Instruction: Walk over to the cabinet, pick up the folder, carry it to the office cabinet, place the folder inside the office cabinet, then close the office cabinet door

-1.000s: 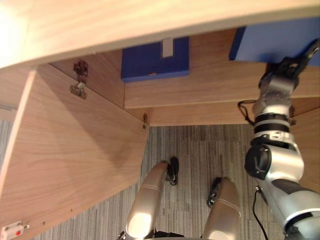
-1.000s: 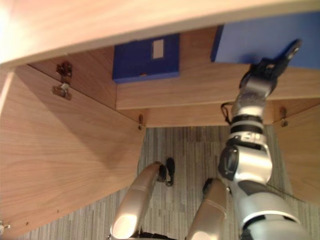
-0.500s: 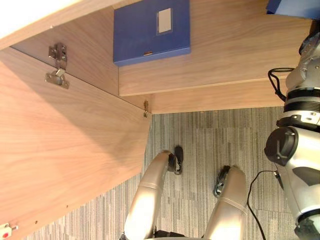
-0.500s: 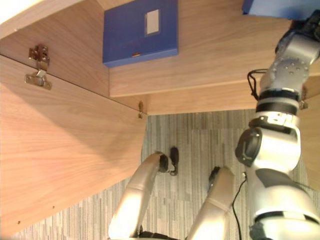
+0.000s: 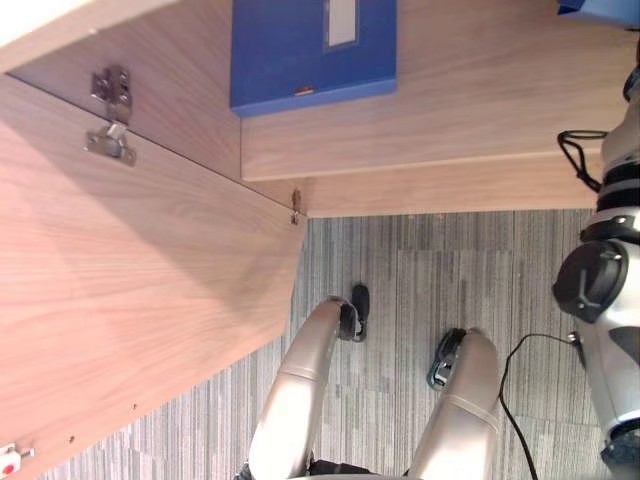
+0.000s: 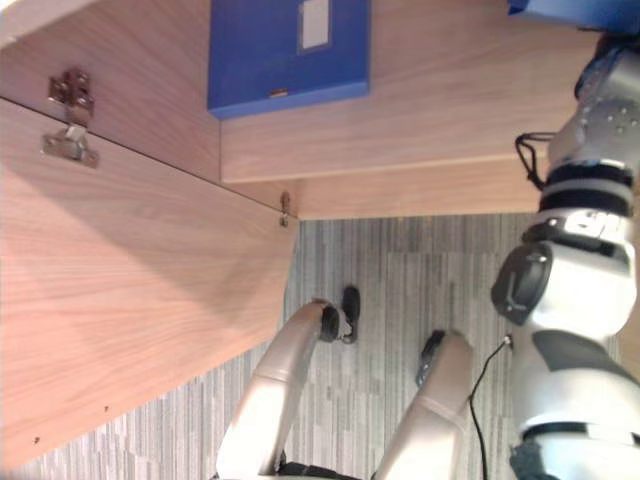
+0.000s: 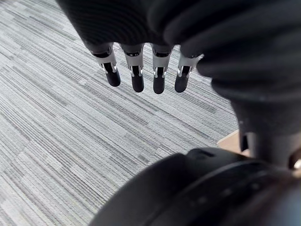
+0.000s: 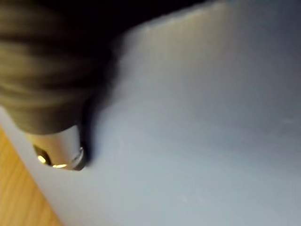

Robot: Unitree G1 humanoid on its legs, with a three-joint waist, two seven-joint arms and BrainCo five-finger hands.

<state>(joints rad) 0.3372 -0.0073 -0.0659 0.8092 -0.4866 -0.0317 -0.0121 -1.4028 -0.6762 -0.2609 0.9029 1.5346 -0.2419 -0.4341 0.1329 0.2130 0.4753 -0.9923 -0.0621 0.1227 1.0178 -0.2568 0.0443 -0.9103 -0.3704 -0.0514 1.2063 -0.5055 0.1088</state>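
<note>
Folder (image 5: 603,8) placement is looking nearly done. In the left eye view a blue corner of it is lying on the office cabinet's shelf (image 5: 480,100) at the far right, where the right arm (image 5: 610,290) is reaching up to it. Another blue folder (image 5: 313,55) with a pale label is resting flat on the same shelf further left. The cabinet door (image 5: 130,300) is standing wide open on its hinge (image 5: 108,125), so I judge that letting go and closing the door are what is left. In the right eye view the same blue corner is sitting just above the wrist. In the left wrist view the left hand (image 7: 137,77) is hanging over grey carpet (image 7: 56,141), fingers straight, carrying nothing. In the right wrist view the right hand (image 8: 47,84) is lying against the folder's smooth pale-blue face, with a strip of wood showing at its edge. Whether its fingers are curling round the folder I cannot tell.
</note>
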